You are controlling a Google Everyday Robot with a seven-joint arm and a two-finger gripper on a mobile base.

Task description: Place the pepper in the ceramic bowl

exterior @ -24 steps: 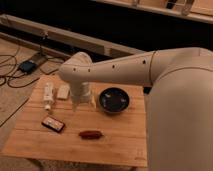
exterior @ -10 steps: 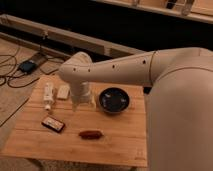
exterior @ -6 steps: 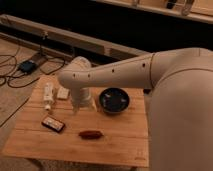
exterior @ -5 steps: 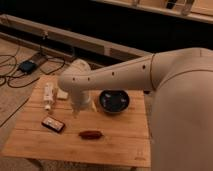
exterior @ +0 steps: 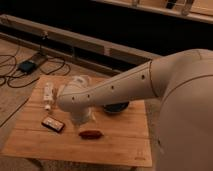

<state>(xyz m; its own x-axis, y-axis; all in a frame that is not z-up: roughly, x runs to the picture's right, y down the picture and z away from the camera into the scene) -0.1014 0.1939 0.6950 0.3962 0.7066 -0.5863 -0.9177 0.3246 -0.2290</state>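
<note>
The pepper [exterior: 91, 133] is small, elongated and dark red-brown, and lies on the wooden table [exterior: 120, 145] near its front middle. The ceramic bowl [exterior: 117, 107] is dark and round and stands behind and to the right of the pepper, mostly covered by my white arm [exterior: 125, 85]. The arm reaches across from the right. My gripper [exterior: 82, 118] hangs below the arm's end, just above and left of the pepper and apart from it. Nothing shows in its grasp.
A flat black rectangular device [exterior: 53, 124] lies left of the pepper. A white bottle [exterior: 48, 94] lies at the table's left back. A translucent cup [exterior: 81, 80] peeks out behind the arm. Cables and a dark box [exterior: 27, 65] lie on the floor to the left.
My arm has swung lower and forward over the table, covering more of the bowl and bringing the gripper down close to the pepper. The pepper and the other objects have not moved.
</note>
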